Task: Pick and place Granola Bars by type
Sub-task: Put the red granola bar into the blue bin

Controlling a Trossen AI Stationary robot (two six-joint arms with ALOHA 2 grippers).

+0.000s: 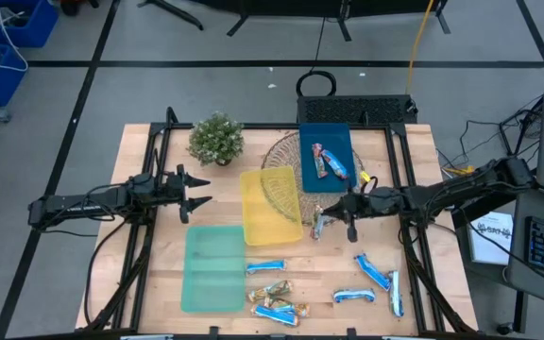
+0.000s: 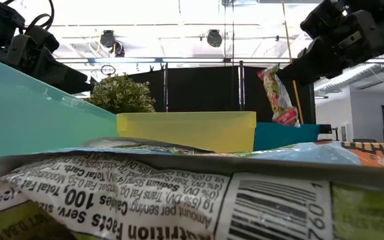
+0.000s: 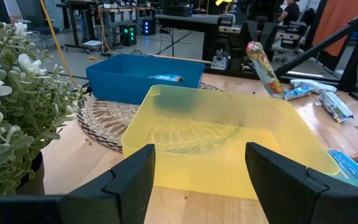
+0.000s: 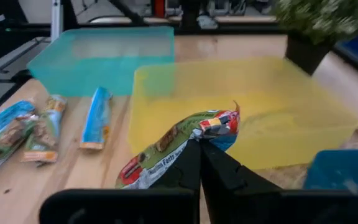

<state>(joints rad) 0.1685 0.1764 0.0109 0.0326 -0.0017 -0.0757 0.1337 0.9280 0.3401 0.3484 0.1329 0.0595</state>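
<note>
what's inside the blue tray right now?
The blue tray holds two granola bars, lying side by side, seen from the high view. From the left wrist view its wall hides most of the inside; only one bar's tip shows.

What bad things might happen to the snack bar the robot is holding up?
The right hand pinches the granola bar only by one end of its crinkly wrapper, so it might slip out and fall onto the table. It also hangs right beside the yellow tray and near the blue tray, which already holds two bars, so it could land in the wrong one.
</note>
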